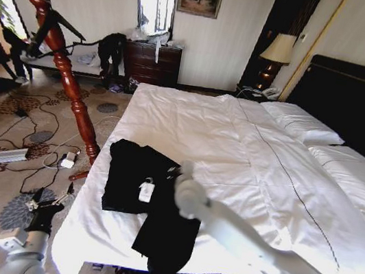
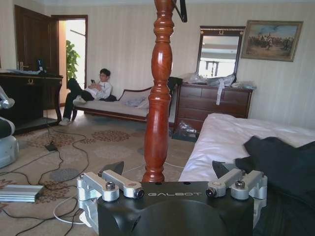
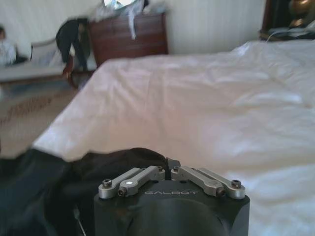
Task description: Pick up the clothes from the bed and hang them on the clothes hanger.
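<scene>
Right end effector (image 3: 169,169), fingers closed on a fold of the black coat (image 1: 149,194) at the bed (image 1: 249,154) edge; limp, slippery fabric, best gripped near the collar. Left end effector (image 2: 170,172) open, empty, facing the clothes hanger (image 2: 160,93).

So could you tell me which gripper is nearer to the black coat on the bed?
The right gripper is nearer, closed on the black coat at the bed's edge. The left gripper hangs open over the carpet beside the bed, near the coat stand.

Right end effector (image 3: 169,169) has its fingers pinched together right at the edge of the black coat (image 3: 59,187), which lies bunched on the white bed (image 3: 206,98). Brown dresser (image 3: 129,37) sits way back.
</scene>
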You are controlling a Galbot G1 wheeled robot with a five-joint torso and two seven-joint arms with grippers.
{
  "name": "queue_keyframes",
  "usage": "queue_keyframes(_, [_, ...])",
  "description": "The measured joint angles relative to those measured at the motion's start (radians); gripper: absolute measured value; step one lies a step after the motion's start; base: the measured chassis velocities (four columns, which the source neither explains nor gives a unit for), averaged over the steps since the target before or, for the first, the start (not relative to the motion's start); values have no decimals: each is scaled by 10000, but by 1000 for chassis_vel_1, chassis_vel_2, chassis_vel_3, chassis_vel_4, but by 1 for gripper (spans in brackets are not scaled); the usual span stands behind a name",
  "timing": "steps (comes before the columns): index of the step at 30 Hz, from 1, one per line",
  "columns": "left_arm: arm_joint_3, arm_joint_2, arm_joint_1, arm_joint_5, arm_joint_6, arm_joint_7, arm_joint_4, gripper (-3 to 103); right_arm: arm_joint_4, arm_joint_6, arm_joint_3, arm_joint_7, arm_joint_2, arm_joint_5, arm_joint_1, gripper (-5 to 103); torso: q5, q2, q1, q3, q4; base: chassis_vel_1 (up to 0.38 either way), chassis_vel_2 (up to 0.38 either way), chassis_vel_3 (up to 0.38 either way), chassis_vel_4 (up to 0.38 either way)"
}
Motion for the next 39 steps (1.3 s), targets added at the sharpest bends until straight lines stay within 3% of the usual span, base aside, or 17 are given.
queue_keyframes(7, [185,-100,-137,119,19,-21,1,100,1026,148,2532,-294,-1580,1430,-952,0,-2,1,-1,-1,-2,0,0,0,0])
queue_keyframes(11, [300,-146,-174,240,35,-33,41,100,1019,144,3148,-349,-1875,1045,-2031,0,-1,1,-1,-1,-3,0,0,0,0])
queue_keyframes(15, [352,-184,-157,338,46,-40,45,100,294,186,3295,-421,-1626,113,-2771,0,-1,1,-1,-1,-1,0,0,0,0])
queue_keyframes(17, [358,-208,-94,387,48,-45,9,100,-691,521,3191,-575,-1287,-879,-2844,10,-1,1,0,0,2,0,0,0,0])
queue_keyframes(18, [353,-214,-39,406,48,-47,-25,100,-1285,851,3182,-771,-1076,-1531,-2796,10,1,0,0,0,3,0,0,0,0])
queue_keyframes(19, [353,-214,-39,406,48,-47,-25,100,-1285,851,3182,-771,-1076,-1531,-2796,10,1,0,0,0,3,0,0,0,0])
queue_keyframes(21, [323,-218,57,431,41,-48,-92,100,-2007,1570,3352,-1164,-779,-2231,-2664,21,1,0,1,0,2,0,0,0,0])
queue_keyframes(23, [285,-218,132,445,31,-48,-146,100,-2195,2295,3623,-1229,-519,-2101,-2550,32,-6,0,0,0,-1,0,0,0,0])
queue_keyframes(24, [285,-218,132,445,31,-48,-146,100,-2195,2295,3623,-1229,-519,-2101,-2550,32,-6,0,0,0,-1,0,0,0,0])
queue_keyframes(26, [266,-233,179,489,24,-52,-173,100,-2096,3038,3791,-1183,-323,-1790,-2558,37,-5,0,0,0,6,0,0,0,0])
queue_keyframes(28, [277,-269,190,544,22,-65,-194,100,-1820,3413,3875,-1463,-322,-1631,-2841,48,-8,0,0,0,2,0,0,0,0])
queue_keyframes(35, [340,-313,181,649,22,-76,-239,100,-502,3108,3400,-1764,-369,-542,-3977,70,-6,1,0,-1,-4,0,0,0,0])
queue_keyframes(38, [322,-306,174,652,24,-93,-191,100,-558,2913,2695,-1463,164,-63,-4089,86,-5,1,-1,-1,0,0,0,0,0])
queue_keyframes(39, [322,-306,174,652,24,-93,-191,100,-558,2913,2695,-1463,164,-63,-4089,86,-5,1,-1,-1,0,0,0,0,0])
